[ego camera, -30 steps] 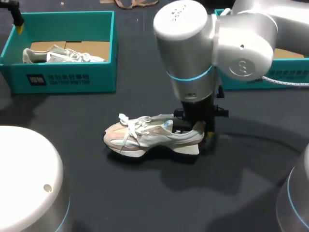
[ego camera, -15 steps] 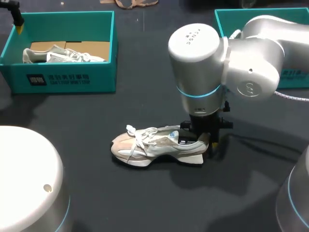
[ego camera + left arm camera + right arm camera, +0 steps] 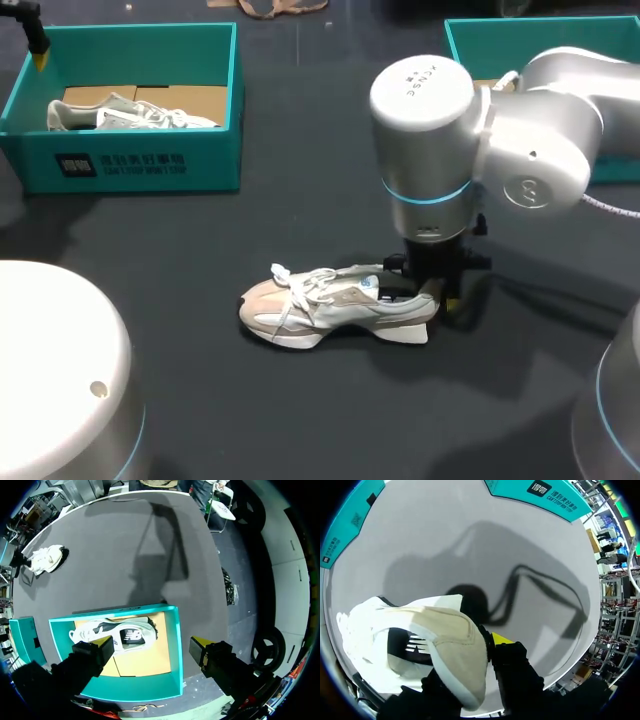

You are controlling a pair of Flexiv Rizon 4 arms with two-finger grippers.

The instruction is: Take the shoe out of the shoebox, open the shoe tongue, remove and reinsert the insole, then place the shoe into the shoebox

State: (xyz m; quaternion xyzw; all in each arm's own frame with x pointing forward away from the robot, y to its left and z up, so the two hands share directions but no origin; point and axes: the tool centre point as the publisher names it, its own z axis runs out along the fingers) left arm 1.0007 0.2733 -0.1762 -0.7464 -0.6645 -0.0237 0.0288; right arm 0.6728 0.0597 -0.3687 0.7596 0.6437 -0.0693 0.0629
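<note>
Your shoe [image 3: 335, 305] stands sole-down on the desk [image 3: 300, 410], outside both boxes and with its laces on top. Its toe is turned toward your left arm's side and its heel toward your right arm [image 3: 520, 130]. Your right fingers [image 3: 501, 639] are at that heel and pinch its back wall. One yellow-tipped finger sits just behind the heel on the outside. The other goes down into the shoe's opening, where its tip is hidden. In the right wrist view the tan heel fills the space between them, and the dark inside of the shoe shows just beside it. You cannot make out the tongue or the insole clearly.

The right shoebox [image 3: 465, 45], teal, stands beyond the shoe's heel, well apart from it and partly hidden by the right arm. The left shoebox [image 3: 130, 165], also teal, stands well apart from the shoe on its toe side. A second shoe [image 3: 117, 635] lies in that box on brown card. Your left fingers [image 3: 104, 644] hang above the box, far from the shoe, spread wide with nothing between them. From the left wrist view the shoe is only a small pale shape far across the desk.
</note>
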